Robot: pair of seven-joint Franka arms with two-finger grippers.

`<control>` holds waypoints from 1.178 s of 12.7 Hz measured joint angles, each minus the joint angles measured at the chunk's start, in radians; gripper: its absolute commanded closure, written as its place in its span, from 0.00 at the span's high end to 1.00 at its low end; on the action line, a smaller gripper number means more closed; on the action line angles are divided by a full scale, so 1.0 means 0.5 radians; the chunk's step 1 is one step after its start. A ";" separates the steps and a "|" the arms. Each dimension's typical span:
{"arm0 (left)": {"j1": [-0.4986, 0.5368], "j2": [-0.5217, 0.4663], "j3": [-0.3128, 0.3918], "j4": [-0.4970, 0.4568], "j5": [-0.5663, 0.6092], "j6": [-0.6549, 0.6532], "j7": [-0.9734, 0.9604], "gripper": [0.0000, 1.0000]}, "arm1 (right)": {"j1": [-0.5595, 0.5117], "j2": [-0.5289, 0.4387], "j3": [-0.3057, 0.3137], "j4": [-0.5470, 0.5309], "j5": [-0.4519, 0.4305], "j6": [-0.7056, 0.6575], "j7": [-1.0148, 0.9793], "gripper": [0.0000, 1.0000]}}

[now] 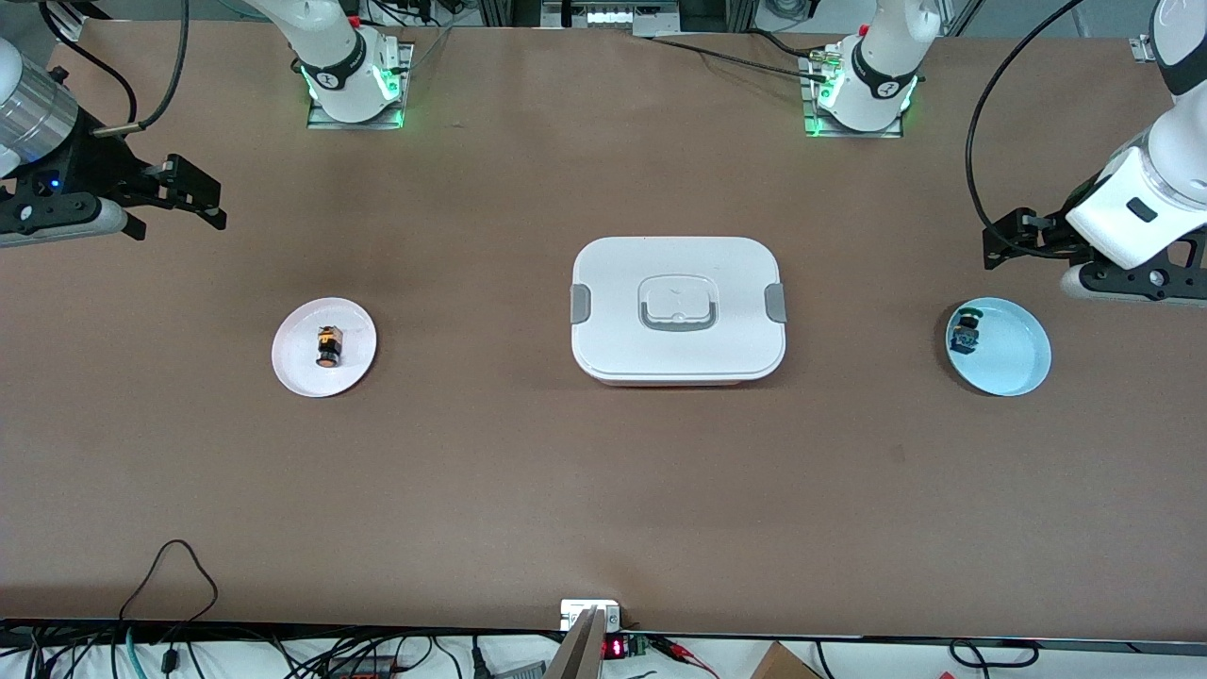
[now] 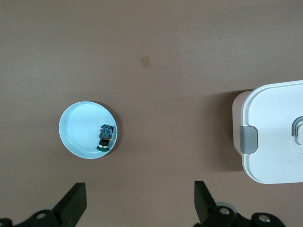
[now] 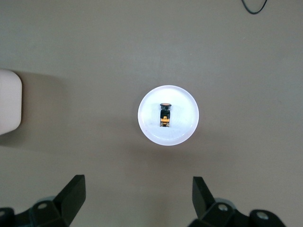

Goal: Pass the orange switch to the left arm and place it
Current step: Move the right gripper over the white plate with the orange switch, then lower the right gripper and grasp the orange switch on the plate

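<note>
Nearest the front camera, the orange switch [image 1: 326, 347] lies on its side on a white plate [image 1: 297, 370] toward the right arm's end of the table, level with the box [image 1: 677, 308] at the middle and a blue plate [image 1: 1014, 363] holding a blue-green switch [image 1: 966, 330] toward the left arm's end. Higher up, the right gripper [image 1: 193, 193] hangs spread and empty over bare table above the white plate, while the left gripper [image 1: 1005, 243] hangs spread and empty just above the blue plate.

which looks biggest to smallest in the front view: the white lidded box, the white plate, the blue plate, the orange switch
1. White rounded-rectangular lidded box, clearly largest.
2. Round white plate and round light-blue plate: they look about alike, so no ranking between them.
3. Tiny black and orange push-button switch on the white plate, smallest.
</note>
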 measured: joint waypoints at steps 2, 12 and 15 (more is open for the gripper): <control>0.000 0.000 0.000 0.000 0.000 0.000 0.000 1.00 | 0.008 0.018 0.010 -0.028 0.000 -0.011 -0.127 1.00; 0.000 0.000 0.000 0.000 0.000 0.000 0.000 1.00 | -0.087 0.160 -0.026 -0.306 0.000 0.278 -1.670 1.00; 0.000 0.000 0.000 0.000 0.000 0.000 0.000 1.00 | -0.084 0.040 -0.022 -0.685 0.001 0.593 -1.937 1.00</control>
